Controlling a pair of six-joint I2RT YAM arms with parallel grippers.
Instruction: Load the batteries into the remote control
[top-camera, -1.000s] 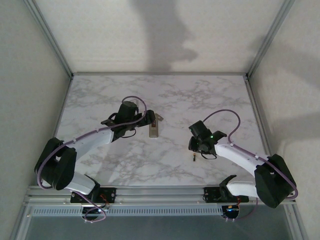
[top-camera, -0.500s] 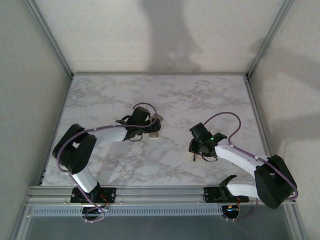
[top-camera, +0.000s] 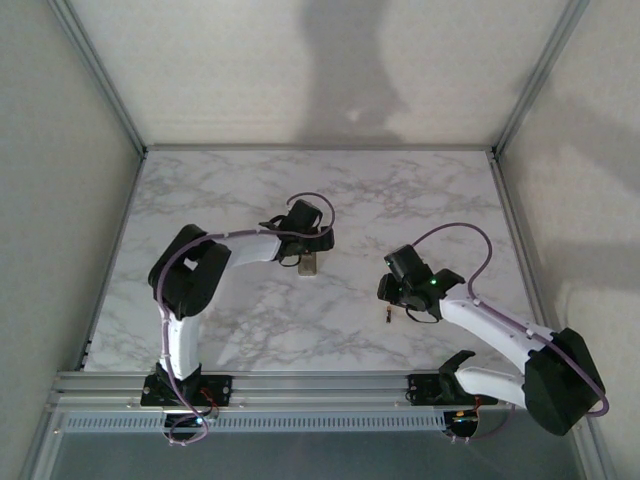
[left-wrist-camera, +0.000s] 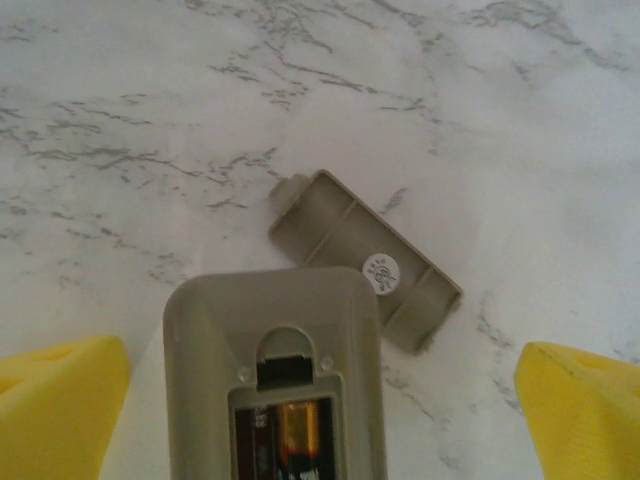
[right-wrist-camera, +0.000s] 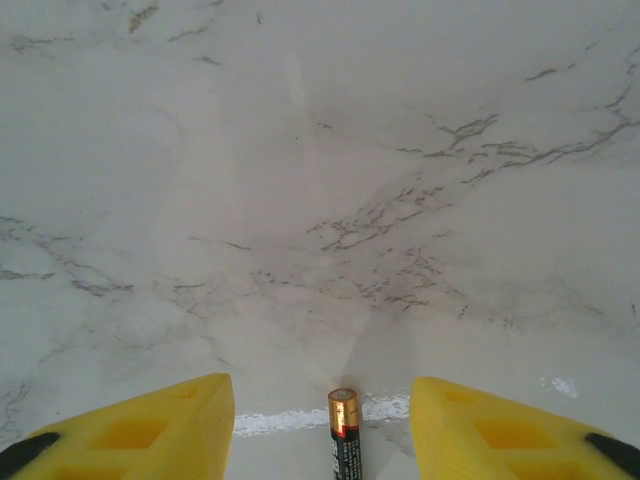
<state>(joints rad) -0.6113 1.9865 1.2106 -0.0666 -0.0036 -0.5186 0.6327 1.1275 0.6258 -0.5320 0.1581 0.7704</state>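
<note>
**Remote control (left-wrist-camera: 275, 345) lay open-backed under the left arm; one battery loose by the right**

The remote control lay near the middle of the marble table (top-camera: 230, 320), back side up, with its compartment uncovered. In the left wrist view, a seated battery (left-wrist-camera: 297, 432) showed inside that compartment, its copper-coloured band visible under the small latch notch. The tan battery cover (left-wrist-camera: 340, 240) lay flat on the table just beyond the remote's end, ribbed side up and turned at an angle. Whether it touched the remote's corner could not be told.

The left gripper (left-wrist-camera: 320, 410) hung over the remote with its jaws spread wide. Its yellow fingers (left-wrist-camera: 60, 400) stood well out to either side of the casing, touching nothing.

To the right, well apart from the remote, the loose battery (right-wrist-camera: 345, 440) lay on the bare marble with its copper end pointing toward the wrist camera. The right gripper (right-wrist-camera: 325, 425) sat low over it with its jaws parted. One yellow finger stood on each side of the cell, with clear gaps between the pads and the battery, so nothing was pinched.
</note>
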